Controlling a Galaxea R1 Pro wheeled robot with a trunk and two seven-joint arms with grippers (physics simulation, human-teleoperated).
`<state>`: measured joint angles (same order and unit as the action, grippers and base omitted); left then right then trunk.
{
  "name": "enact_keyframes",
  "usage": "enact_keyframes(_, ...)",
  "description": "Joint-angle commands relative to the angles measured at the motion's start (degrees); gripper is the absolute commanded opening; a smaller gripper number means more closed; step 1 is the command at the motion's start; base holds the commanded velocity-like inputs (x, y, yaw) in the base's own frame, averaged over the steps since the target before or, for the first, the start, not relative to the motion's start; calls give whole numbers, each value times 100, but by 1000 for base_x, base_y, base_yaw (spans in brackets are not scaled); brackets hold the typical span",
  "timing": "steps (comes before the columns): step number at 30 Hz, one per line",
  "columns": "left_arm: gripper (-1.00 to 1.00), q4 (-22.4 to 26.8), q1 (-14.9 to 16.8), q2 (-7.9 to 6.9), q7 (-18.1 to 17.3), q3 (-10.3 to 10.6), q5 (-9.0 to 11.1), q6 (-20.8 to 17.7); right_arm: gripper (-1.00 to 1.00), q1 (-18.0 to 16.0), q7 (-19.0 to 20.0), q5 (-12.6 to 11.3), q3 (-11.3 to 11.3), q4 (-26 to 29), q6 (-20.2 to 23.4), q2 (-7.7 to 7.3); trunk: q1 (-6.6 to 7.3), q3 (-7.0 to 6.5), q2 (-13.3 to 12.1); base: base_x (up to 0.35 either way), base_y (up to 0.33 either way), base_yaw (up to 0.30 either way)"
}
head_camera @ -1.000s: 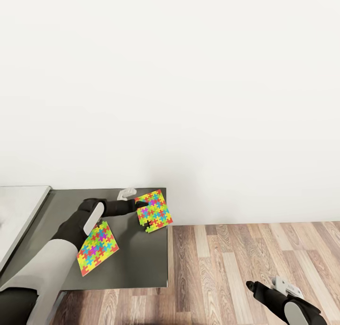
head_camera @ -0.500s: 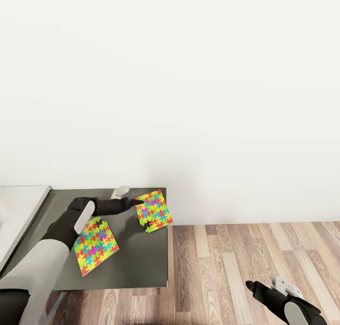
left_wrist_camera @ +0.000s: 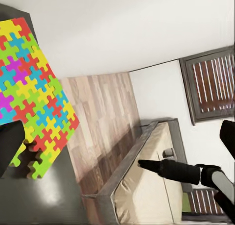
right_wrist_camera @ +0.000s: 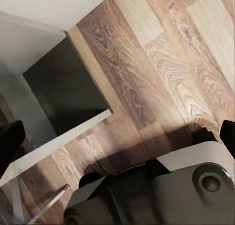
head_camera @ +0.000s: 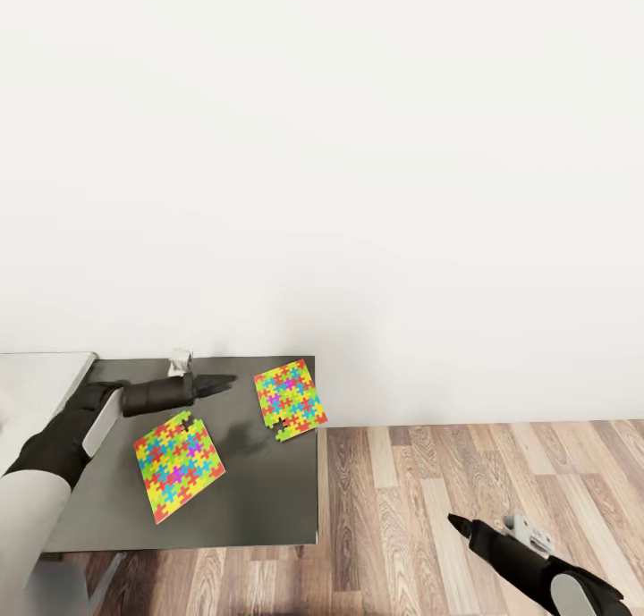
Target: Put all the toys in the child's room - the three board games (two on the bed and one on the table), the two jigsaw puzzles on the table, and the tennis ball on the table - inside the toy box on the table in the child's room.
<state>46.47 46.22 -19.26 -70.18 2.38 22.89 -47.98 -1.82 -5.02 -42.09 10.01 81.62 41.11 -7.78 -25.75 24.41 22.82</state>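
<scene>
Two bright multicoloured jigsaw sheets [head_camera: 288, 400] [head_camera: 178, 464] lie well apart on the low dark grey table top [head_camera: 259, 500] against the white wall. The black left gripper [head_camera: 224, 383] hovers between them, open and empty. The right gripper [head_camera: 461, 527] hangs over the wood-plank floor [head_camera: 465, 482], its opening unclear.

Head camera high, facing wall, both wrist cameras low, sharing dark table [head_camera: 268, 491] corner

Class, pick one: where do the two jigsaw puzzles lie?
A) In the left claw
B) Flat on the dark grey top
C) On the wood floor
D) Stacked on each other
B: both jigsaw puzzles lie flat and apart on the dark grey top.
</scene>
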Motion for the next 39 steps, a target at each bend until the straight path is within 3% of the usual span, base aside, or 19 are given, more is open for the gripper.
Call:
enact_keyframes(1, 100, 11, -26, -12, -72, 19, 37, -43, 100, -12, 72, -62, 14, -6, 31, 0, -3, 9, 10, 0, 0, 0)
enact_keyframes(4, 100, 59, -169, -25, -303, 18, 44, -39, 100, -259, 500, -82, 53, -90, 70, 3, -3, 9, 10, 0, 0, 0)
enact_keyframes(7, 100, 118, -348, -31, -543, 16, 47, -31, 100, -710, 858, -106, 69, -362, 188, 4, -3, 9, 10, 0, 0, 0)
enact_keyframes(12, 100, 585, -624, -58, -1097, 10, 46, -118, 100, -1384, 1672, -124, 84, -1160, 493, 6, -3, 9, 10, 0, 0, 0)
enact_keyframes(14, 100, 761, -681, -71, -1198, 9, 44, -184, 100, -1489, 1929, -124, 86, -1384, 518, 6, -3, 9, 10, 0, 0, 0)
enact_keyframes(17, 100, 1059, -792, -83, -1327, 7, 36, -385, 100, -1764, 2635, -118, 88, -1954, 527, 5, -3, 9, 10, 0, 0, 0)
enact_keyframes(22, 100, 1200, -849, -78, -1385, 13, 37, -483, 100, -1963, 3491, -74, 88, -2451, 497, 5, -3, 9, 10, 0, 0, 0)
enact_keyframes(26, 100, 1242, -874, -73, -1398, 16, 38, -504, 100, -2008, 3764, -47, 85, -2560, 489, 5, -3, 9, 10, 0, 0, 0)
enact_keyframes(39, 100, 1962, -1257, -95, -1400, -37, 9, -667, 100, -2024, 3884, -35, 80, -2591, 502, 24, -3, 9, 10, 47, 7, 0)
